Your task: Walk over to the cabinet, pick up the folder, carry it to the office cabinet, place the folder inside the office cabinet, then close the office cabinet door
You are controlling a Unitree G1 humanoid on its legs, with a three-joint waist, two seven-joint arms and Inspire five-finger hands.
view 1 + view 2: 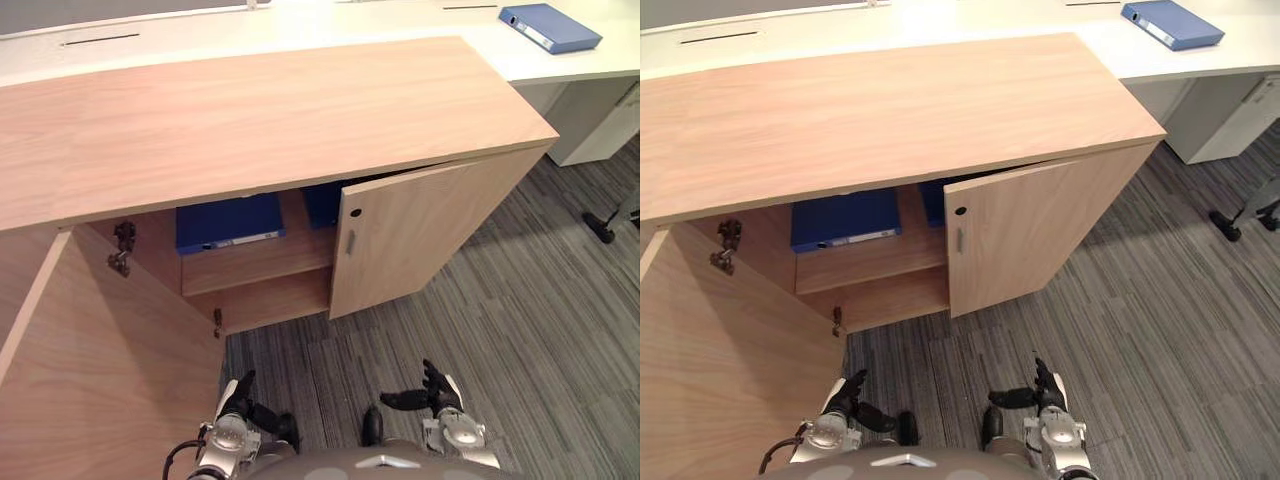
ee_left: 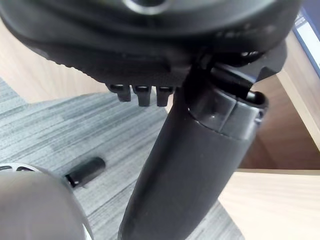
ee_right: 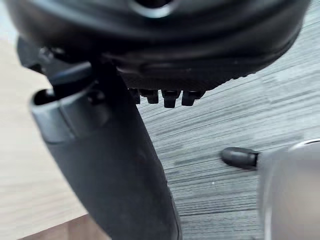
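A low wooden office cabinet (image 1: pixel 250 120) stands in front of me with both doors open. Its left door (image 1: pixel 90 360) swings wide toward me; its right door (image 1: pixel 420 230) is ajar. A blue folder (image 1: pixel 230 222) lies flat on the upper shelf (image 1: pixel 260 262) inside, and a second blue one (image 1: pixel 322 203) shows partly behind the right door. Another blue folder (image 1: pixel 550 27) lies on the white desk at the far right. My left hand (image 1: pixel 238 398) and right hand (image 1: pixel 437 392) hang low over the carpet, both open and holding nothing, well short of the cabinet.
A white desk (image 1: pixel 300 30) runs behind the cabinet, with a white drawer unit (image 1: pixel 600 125) under it on the right. A dark chair caster (image 1: pixel 600 228) sits on the grey striped carpet (image 1: pixel 500 330) at right. The wide left door blocks my left side.
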